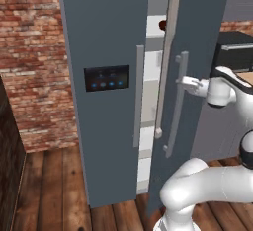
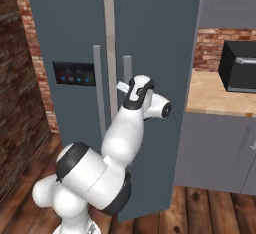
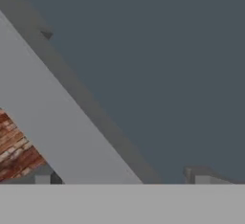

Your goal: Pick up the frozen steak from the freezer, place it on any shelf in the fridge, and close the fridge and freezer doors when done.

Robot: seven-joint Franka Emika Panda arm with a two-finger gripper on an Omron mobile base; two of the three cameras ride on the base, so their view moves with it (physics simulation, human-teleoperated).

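Of the two tall slate-grey doors only the right one stands ajar. The left door (image 1: 106, 37) carries a black panel with blue lights (image 1: 106, 78) and a grey bar handle (image 1: 139, 96). The plain right door (image 1: 197, 52) has its own bar handle (image 1: 178, 106). My gripper (image 1: 184, 83) is at that handle, open, also seen from the right as the gripper (image 2: 122, 86). In the hand view the handle (image 3: 72, 122) runs diagonally between my open gripper's (image 3: 122, 177) fingertips (image 3: 43, 177). Through the gap between the doors a small dark red lump, the frozen steak (image 1: 162, 25), sits on a high pale shelf; which column cannot be told.
A black microwave (image 2: 240, 65) stands on a wooden counter (image 2: 215, 95) to the right, above grey cabinets (image 2: 215, 148). A brick wall (image 1: 29, 52) runs along the left. My white arm (image 2: 120, 138) stands close before the doors on the wood floor (image 1: 54, 190).
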